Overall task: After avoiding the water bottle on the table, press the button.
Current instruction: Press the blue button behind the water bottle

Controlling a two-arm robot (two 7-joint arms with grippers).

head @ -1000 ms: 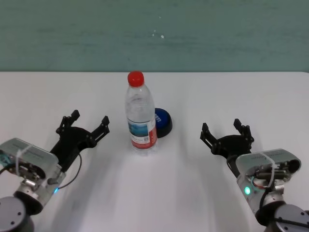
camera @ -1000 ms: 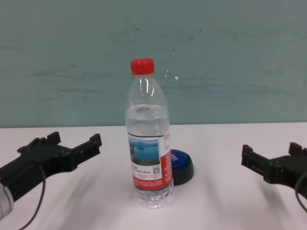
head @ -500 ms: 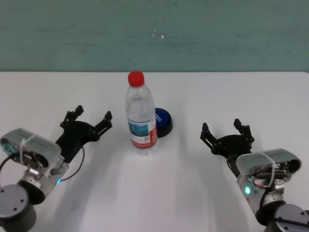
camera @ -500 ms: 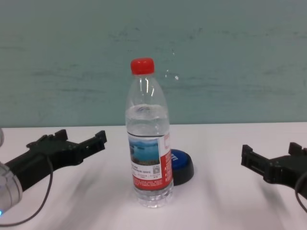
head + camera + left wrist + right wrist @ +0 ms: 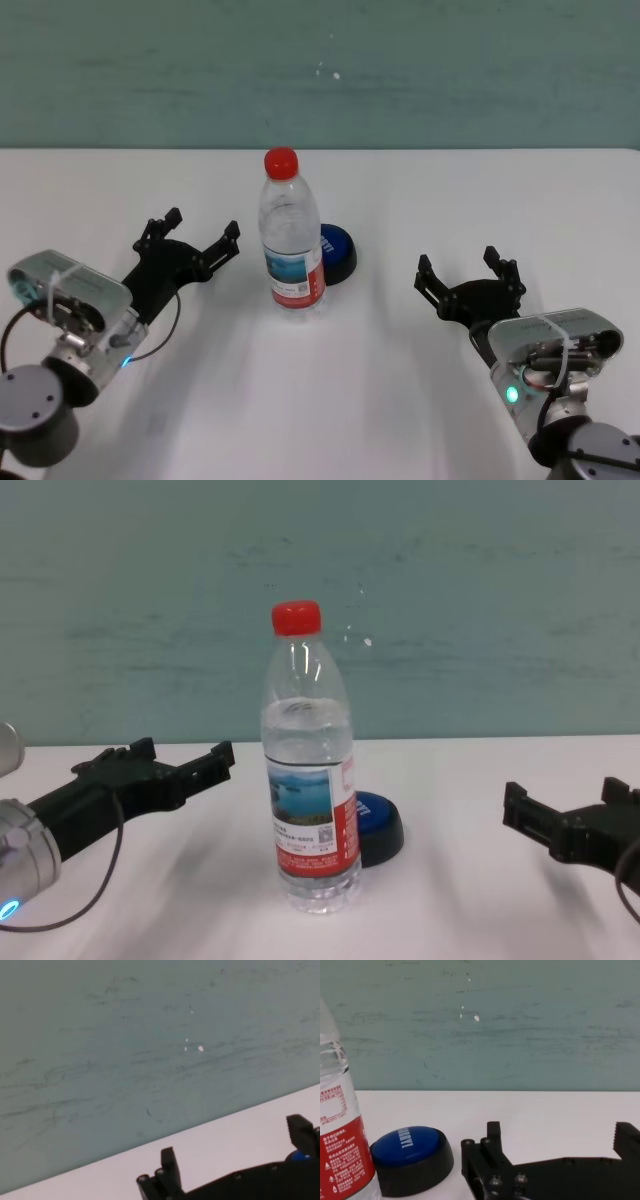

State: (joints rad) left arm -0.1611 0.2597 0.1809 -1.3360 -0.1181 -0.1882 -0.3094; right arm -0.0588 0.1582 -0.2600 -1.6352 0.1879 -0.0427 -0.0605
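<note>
The water bottle (image 5: 293,240) stands upright near the middle of the white table (image 5: 330,400); it also shows in the chest view (image 5: 309,770) and at the edge of the right wrist view (image 5: 340,1135). The blue button (image 5: 337,250) sits just behind and to the right of the bottle, partly hidden by it, and shows in the chest view (image 5: 378,820) and right wrist view (image 5: 410,1152). My left gripper (image 5: 190,232) is open, left of the bottle and raised off the table. My right gripper (image 5: 467,272) is open and parked to the right.
A teal wall (image 5: 320,70) runs along the table's far edge. Bare tabletop lies between the bottle and my left gripper.
My left gripper has moved forward and to the right, toward the bottle. The right arm, bottle and button have not moved.
</note>
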